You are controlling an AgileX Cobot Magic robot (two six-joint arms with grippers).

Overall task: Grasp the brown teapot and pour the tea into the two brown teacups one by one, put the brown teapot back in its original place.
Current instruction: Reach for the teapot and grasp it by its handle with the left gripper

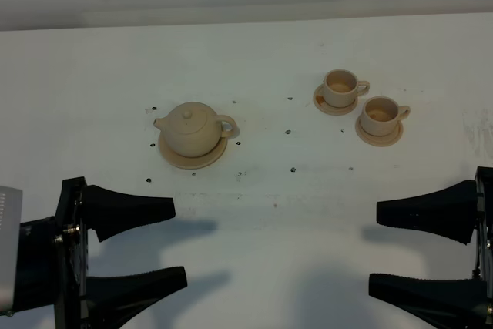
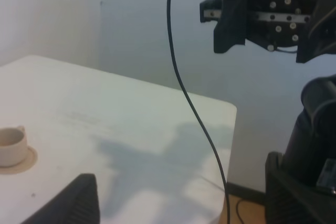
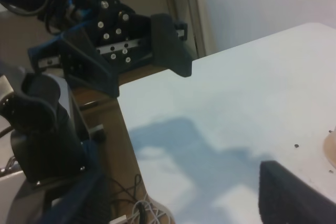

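Your left pincer (image 1: 179,243), spread wide and empty, is nearer: the squat pale tan ceramic teapot (image 1: 192,130) lies at its twelve o'clock, loop handle (image 1: 228,126) pointing three; right pincer (image 1: 373,248) likewise spread.

You find no readable text, label, brand, number or sign in any of the three views. At the left edge of the exterior high view, the pale grey flat panel (image 1: 7,217) beside the left arm carries rows of fine marks. They are too small for you to read.
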